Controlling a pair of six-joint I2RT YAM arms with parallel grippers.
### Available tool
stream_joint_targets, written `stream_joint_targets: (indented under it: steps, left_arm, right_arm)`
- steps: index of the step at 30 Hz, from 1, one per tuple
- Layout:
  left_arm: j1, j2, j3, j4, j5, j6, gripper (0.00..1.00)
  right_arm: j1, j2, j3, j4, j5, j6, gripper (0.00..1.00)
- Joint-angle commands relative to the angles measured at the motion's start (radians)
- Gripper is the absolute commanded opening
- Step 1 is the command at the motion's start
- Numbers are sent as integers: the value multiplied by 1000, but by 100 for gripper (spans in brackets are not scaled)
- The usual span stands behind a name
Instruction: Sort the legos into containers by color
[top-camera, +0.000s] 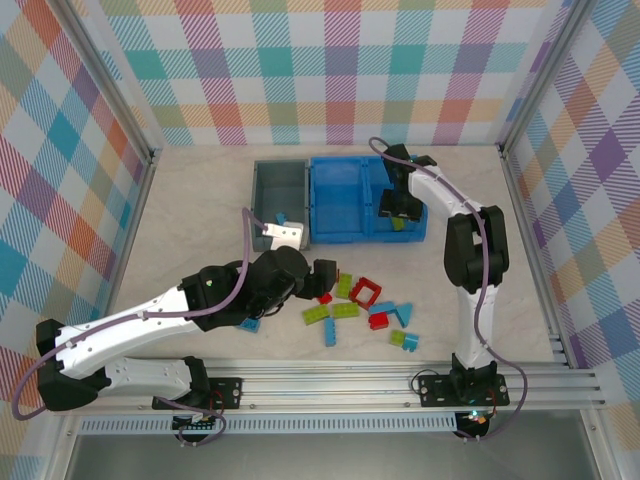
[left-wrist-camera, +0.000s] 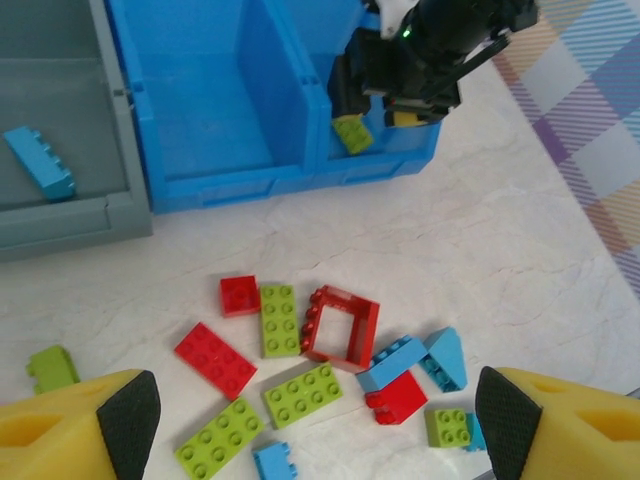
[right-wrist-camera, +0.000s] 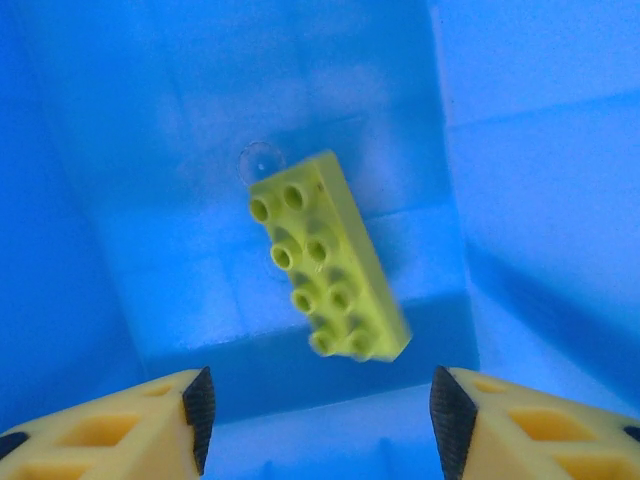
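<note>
Over at the blue bin (top-camera: 340, 200), the right gripper (right-wrist-camera: 322, 415) hangs above the right-hand compartment with its jaws partway apart and nothing between them. A lime green brick (right-wrist-camera: 328, 255) sits tilted below, clear of both pads, inside that compartment. Can't tell whether it's resting on the floor or in mid-air. The grey bin (left-wrist-camera: 60, 235) has one light blue brick (left-wrist-camera: 40, 162) in it. So I'd call that one blue and at least one green sorted. I see no red binned yet, and I'm guessing the blue bin's left compartment is meant for those.

Everything else is out on the table (left-wrist-camera: 520, 250) in front of the bins: the red frame (left-wrist-camera: 342, 325), three or so red bricks, a handful of greens, the blue wedge (left-wrist-camera: 445, 358) and a few more blues. They're mostly bunched close together, some touching. The left gripper (left-wrist-camera: 318, 430) hovers over that pile with its jaws wide open, holding nothing, so my guess is it's lining up a pick.

Early days basically, way more left than done
</note>
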Motion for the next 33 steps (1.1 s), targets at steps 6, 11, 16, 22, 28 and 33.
stream_joint_targets:
  steps: [6,11,16,22,28,33]
  left_arm:
    - [52,24,-15,-204,-16,-125,80]
    - [77,117,-18,-89,152,-47,73]
    - [76,380,80,14,268,68,57]
    - [91,687,271,23,329,256,50]
    - [135,875,404,-31,332,333,46]
    - [185,936,453,-33,376,357,41]
  right_arm:
    - [45,-245,38,-31,2,-29,60]
    - [126,-509,-110,2,3,-26,55]
    - [163,-853,-434,10,-126,34,48]
    - [166,-1288,-642,-105,-342,107,48]
    - [165,-1519,-681,-173,-464,180,50]
    - [166,-1576,-664,-170,-519,206,54]
